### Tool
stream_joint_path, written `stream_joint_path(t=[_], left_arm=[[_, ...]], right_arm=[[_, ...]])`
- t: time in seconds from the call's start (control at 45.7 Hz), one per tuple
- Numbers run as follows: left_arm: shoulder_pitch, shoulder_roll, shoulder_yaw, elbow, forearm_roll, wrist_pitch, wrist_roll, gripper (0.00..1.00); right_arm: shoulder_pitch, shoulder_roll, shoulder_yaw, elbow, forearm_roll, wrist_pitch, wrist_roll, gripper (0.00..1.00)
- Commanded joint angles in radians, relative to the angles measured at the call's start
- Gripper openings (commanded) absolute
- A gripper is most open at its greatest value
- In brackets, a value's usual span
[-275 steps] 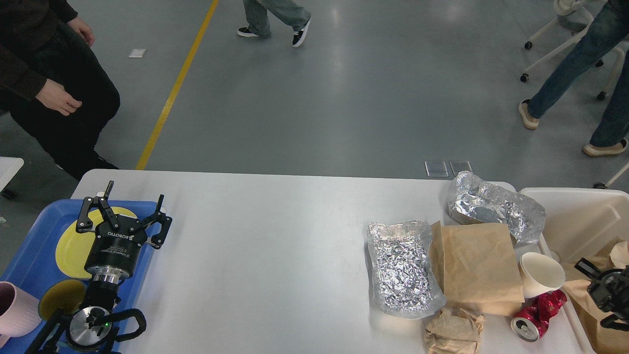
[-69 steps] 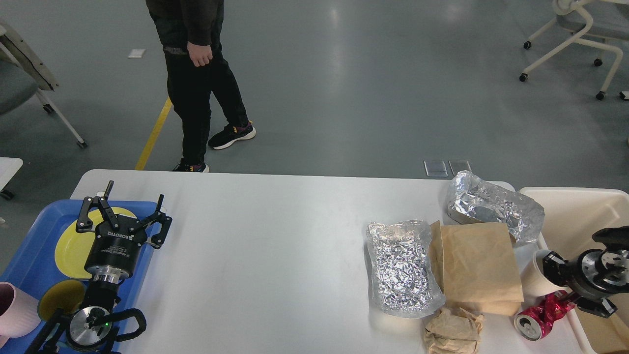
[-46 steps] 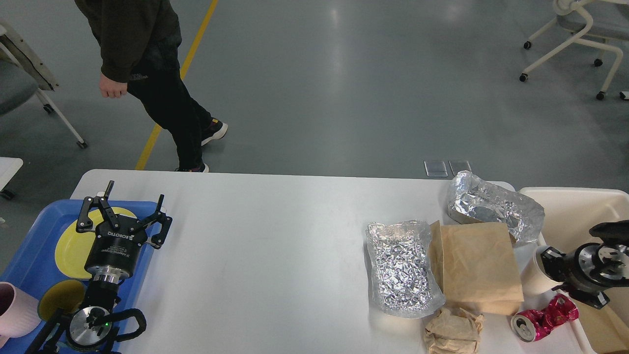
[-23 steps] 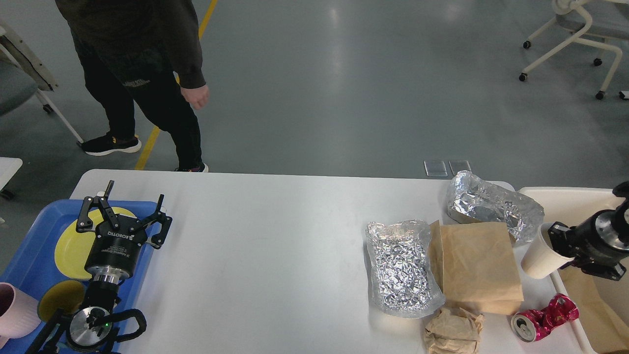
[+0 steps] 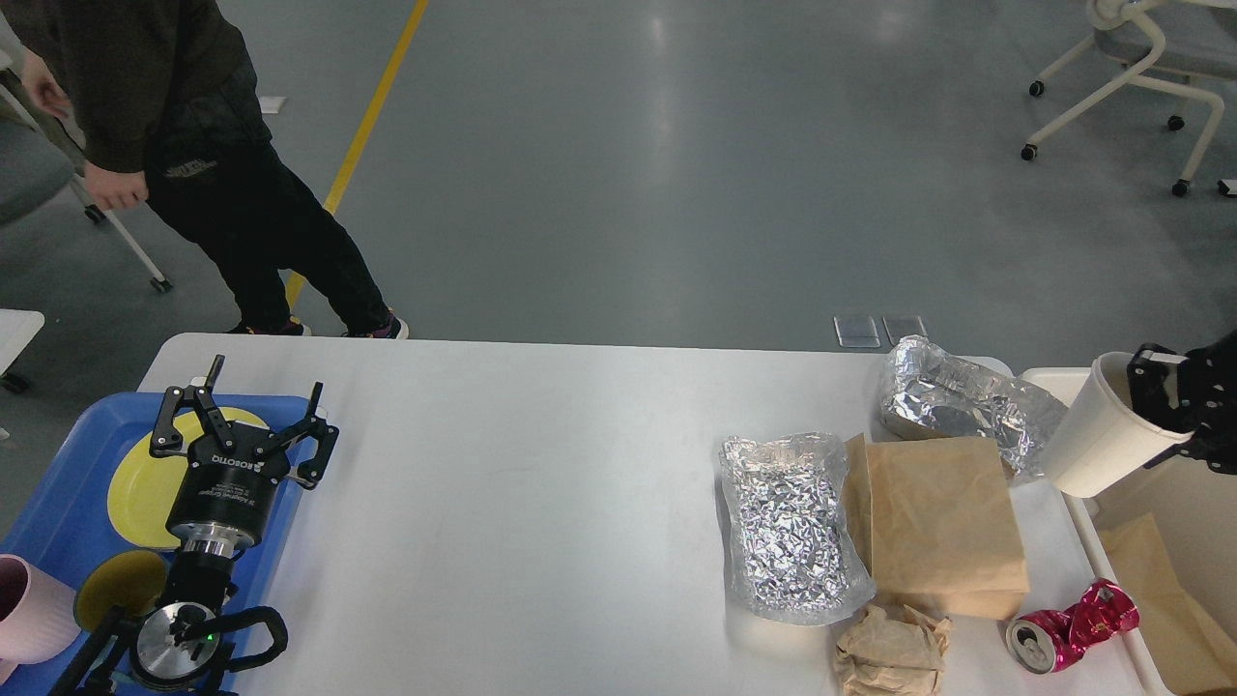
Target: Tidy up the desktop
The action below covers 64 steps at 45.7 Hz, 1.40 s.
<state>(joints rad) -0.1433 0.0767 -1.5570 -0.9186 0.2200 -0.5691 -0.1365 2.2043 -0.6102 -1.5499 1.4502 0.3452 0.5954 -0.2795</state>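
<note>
From the head view, the tabletop (image 5: 541, 503) is a wide, smooth white slab with rounded corners, filling the lower part of the picture. I take the flat brown paper bag (image 5: 942, 527) on it as my landmark. Touching the bag's left edge lies a crinkled foil pouch (image 5: 792, 527); just behind the bag sits a second, puffier foil wrap (image 5: 966, 401). At the bag's near edge rests a crumpled wad of brown paper (image 5: 889, 652), and to the near right of the bag lies a crushed red can (image 5: 1068, 628) on its side.

My right gripper (image 5: 1165, 401) is up and to the right of the bag, raised off the tabletop, its jaws clamped on the rim of a white paper cup (image 5: 1107, 440), which hangs tilted. It hangs above the left rim of a cream plastic bin (image 5: 1073, 483), which holds brown paper.

My left gripper (image 5: 242, 420) is far to the left of the bag, jaws spread wide and holding nothing, over a blue plastic tray (image 5: 58, 483) at the tabletop's left end. In the tray are a round yellow plate (image 5: 145, 483), a small dark-yellow cup or bowl and a pink mug (image 5: 29, 614).
</note>
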Motion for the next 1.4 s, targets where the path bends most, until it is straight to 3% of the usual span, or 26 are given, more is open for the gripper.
stream_joint_path(t=[0.0,0.131,0.241,0.547,0.766,0.942,1.161,1.38], left_arm=[[0.001,0.0,0.0,0.0,0.001,0.0,-0.002,0.96],[-0.001,0.0,0.0,0.0,-0.001,-0.001,0.0,0.96],[0.001,0.0,0.0,0.0,0.001,0.0,0.0,0.96],[-0.001,0.0,0.0,0.0,-0.001,0.0,-0.002,0.96],[0.001,0.0,0.0,0.0,0.001,0.0,-0.002,0.96],[0.001,0.0,0.0,0.0,-0.001,0.0,-0.002,0.96],[-0.001,0.0,0.0,0.0,-0.001,0.0,-0.002,0.96],[-0.001,0.0,0.0,0.0,0.001,0.0,-0.002,0.96]], right_arm=[[0.003,-0.002,-0.05,-0.01,0.006,-0.028,0.003,0.0],[-0.024,-0.06,-0.078,-0.06,-0.012,-0.121,0.005,0.0],[-0.155,-0.143,-0.046,-0.187,-0.02,-0.155,0.003,0.0],[-0.835,-0.18,0.352,-0.648,-0.02,-0.273,0.005,0.0],[-1.323,-0.074,0.668,-1.037,-0.02,-0.298,0.003,0.0],[-1.566,0.107,0.732,-1.343,-0.015,-0.315,0.005,0.0],[-1.684,0.213,0.746,-1.407,-0.012,-0.483,0.006,0.0],[-1.703,0.237,0.752,-1.409,-0.012,-0.531,0.006,0.0]])
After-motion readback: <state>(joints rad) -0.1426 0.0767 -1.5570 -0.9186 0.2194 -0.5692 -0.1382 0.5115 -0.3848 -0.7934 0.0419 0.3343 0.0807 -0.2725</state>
